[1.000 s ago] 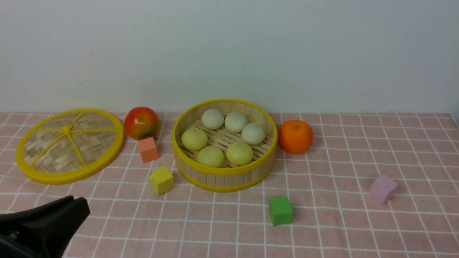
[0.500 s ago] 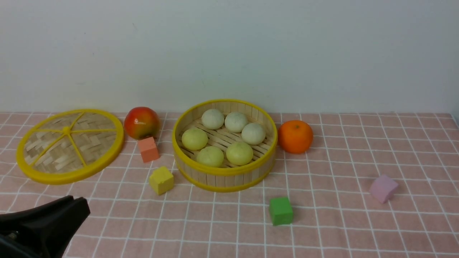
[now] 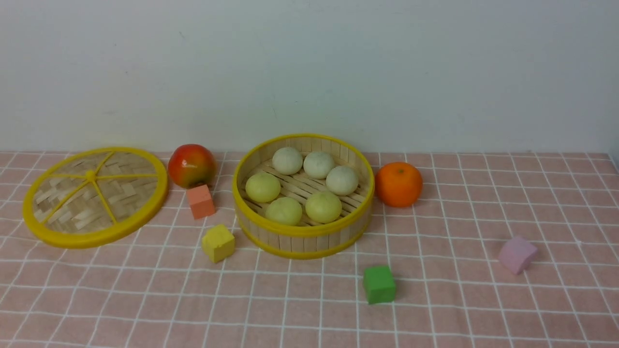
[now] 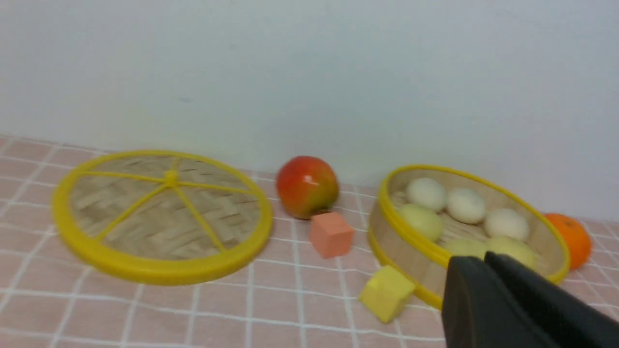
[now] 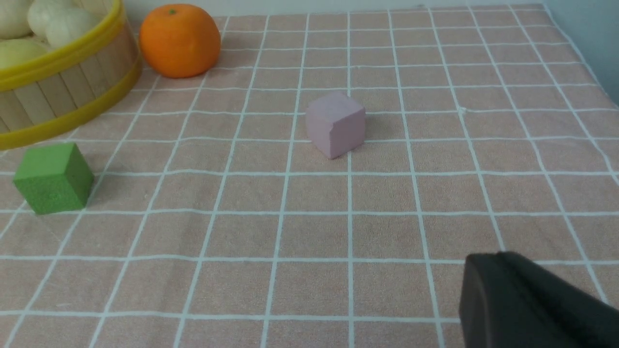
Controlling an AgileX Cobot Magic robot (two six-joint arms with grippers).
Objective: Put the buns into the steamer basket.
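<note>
The steamer basket (image 3: pixel 303 239) stands mid-table with its yellow rims. Several buns lie on its slatted floor: three off-white ones (image 3: pixel 318 164) at the back, three pale yellow ones (image 3: pixel 284 210) in front. The left wrist view shows the same basket (image 4: pixel 401 246) and buns (image 4: pixel 465 205). My left gripper (image 4: pixel 483 257) is shut and empty, drawn back from the basket. My right gripper (image 5: pixel 498 255) is shut and empty, low over bare cloth, far from the basket (image 5: pixel 63 92). Neither gripper shows in the front view.
A flat woven lid (image 3: pixel 95 195) lies at the left, with a red-yellow apple (image 3: pixel 191 165) beside it. An orange (image 3: pixel 398 184) sits right of the basket. Orange-pink (image 3: pixel 201 201), yellow (image 3: pixel 218 242), green (image 3: pixel 379 284) and lilac (image 3: pixel 516 254) blocks are scattered on the pink checked cloth.
The left gripper, seen at the front view's lower left before, has drawn out of that view. The buns and basket have not moved.
</note>
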